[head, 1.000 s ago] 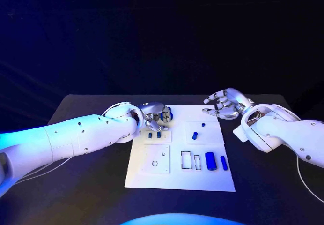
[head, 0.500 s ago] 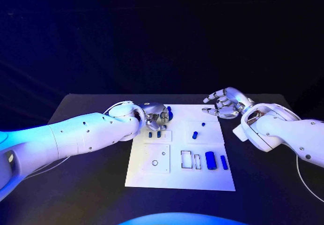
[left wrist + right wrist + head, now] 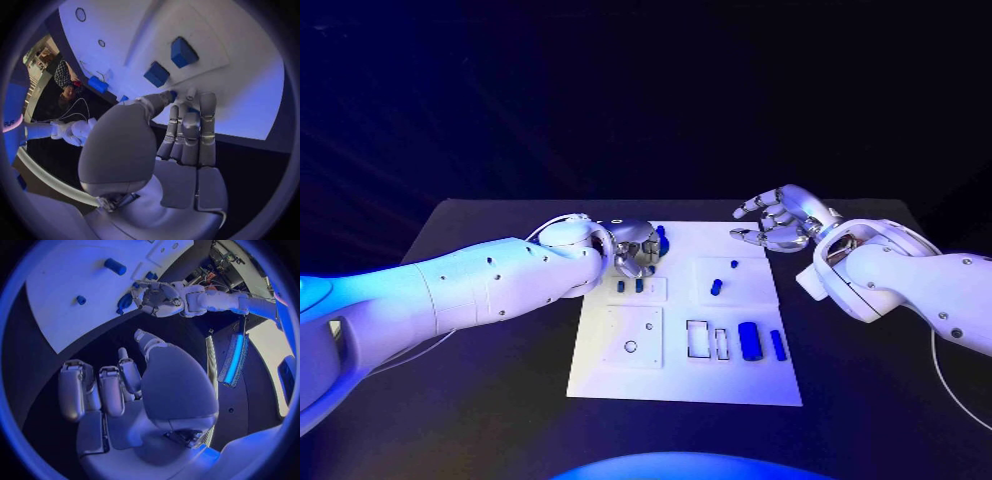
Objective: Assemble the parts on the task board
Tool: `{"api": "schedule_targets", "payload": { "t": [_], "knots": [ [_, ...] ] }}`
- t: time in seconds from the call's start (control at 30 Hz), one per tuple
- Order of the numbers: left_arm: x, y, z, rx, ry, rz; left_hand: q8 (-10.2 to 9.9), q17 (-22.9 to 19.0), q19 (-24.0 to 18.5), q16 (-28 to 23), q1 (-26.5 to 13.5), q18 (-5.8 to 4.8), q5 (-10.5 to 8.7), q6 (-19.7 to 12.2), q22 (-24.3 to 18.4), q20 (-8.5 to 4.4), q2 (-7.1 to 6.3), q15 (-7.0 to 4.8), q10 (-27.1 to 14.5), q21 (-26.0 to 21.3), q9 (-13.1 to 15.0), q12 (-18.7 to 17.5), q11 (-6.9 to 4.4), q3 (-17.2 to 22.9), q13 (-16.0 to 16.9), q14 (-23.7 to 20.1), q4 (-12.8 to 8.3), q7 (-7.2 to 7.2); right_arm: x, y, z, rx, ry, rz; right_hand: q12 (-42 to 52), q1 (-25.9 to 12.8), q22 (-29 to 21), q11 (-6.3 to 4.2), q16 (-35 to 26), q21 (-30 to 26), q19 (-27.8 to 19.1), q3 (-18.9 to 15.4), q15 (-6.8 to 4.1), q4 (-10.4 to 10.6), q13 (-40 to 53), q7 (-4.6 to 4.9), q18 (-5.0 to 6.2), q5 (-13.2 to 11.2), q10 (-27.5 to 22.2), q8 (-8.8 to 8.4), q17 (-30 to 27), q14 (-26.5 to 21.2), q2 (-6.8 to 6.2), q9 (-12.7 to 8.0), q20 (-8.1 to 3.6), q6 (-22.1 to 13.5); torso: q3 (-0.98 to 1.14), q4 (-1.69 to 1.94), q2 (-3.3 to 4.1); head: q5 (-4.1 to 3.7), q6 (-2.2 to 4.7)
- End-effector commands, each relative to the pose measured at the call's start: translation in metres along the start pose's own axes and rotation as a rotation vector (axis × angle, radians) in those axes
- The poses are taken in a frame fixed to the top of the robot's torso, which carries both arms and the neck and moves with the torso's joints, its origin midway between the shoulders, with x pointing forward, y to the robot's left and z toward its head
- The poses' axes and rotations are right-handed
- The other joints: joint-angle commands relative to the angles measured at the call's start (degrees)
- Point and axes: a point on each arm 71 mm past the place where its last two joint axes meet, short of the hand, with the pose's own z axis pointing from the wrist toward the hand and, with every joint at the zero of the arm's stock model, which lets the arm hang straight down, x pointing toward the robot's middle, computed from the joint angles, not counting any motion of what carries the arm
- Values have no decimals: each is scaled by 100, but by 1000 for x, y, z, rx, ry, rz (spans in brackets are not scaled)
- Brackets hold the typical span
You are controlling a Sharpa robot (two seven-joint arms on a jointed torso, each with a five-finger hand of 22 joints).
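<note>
Since the earlier frame my left hand drew back slightly, grasping a blue part at the task board's far-left corner; right hand stayed still.

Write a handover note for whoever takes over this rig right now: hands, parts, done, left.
Left hand: at the task board's far left corner, fingers curled by a blue part; whether it grips it cannot be told.
Right hand: open, holding nothing, hovering off the board's far right corner.
Parts: two small blocks stand mid-left; two pegs centre; two cylinders near right.
Done: unclear. Left: outlined slots still empty.
</note>
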Motion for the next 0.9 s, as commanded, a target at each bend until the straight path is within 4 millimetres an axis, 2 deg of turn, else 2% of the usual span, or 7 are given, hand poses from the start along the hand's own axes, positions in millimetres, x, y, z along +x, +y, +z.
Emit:
{"api": "schedule_targets", "payload": {
  "t": [0.03,0.1,0.63,0.9],
  "knots": [
    [2,-1,1,2,26,4,-21,1,35,21,16,-61,-5,42,20,2,13,-1,51,27,-10,-24,9,44,-11,30,4,-6,1,2,0,-16,5,-2,-8,-23,937,0,-13,2,-19,33,-11,-12,205,-20,93,26,-24,29,618,369,-10,-10,2,23,1,-1,-3,-6,-4],
    [2,-2,2,4,28,1,-38,94,129,110,7,-93,-5,119,204,-3,28,-17,133,176,-43,-29,-9,97,-43,110,-32,-23,1,2,0,-16,5,-2,-8,-23,937,0,-13,2,-19,33,-11,-12,205,-20,93,26,-24,29,618,369,-10,-10,2,23,2,0,-4,-8,-6],
    [4,-4,4,21,36,-18,-135,223,285,298,-108,-148,-19,431,557,-31,79,-82,430,468,-124,-210,-84,182,-211,288,-104,-108,2,2,0,-14,9,-2,1,-25,938,-2,-16,4,-16,50,-13,-7,212,-22,92,38,-13,38,617,370,-6,-10,0,30,1,4,-2,-2,-5],
    [4,-2,5,11,30,-27,-280,395,476,452,-123,-203,-24,703,863,-62,208,-133,775,713,-160,-573,-126,271,-413,558,-210,-138,2,3,0,-15,11,-2,5,-24,940,-3,-14,6,-14,55,-13,-7,216,-22,91,40,-8,41,620,371,-5,-10,-1,33,2,-1,-2,-7,4]
  ]
}}
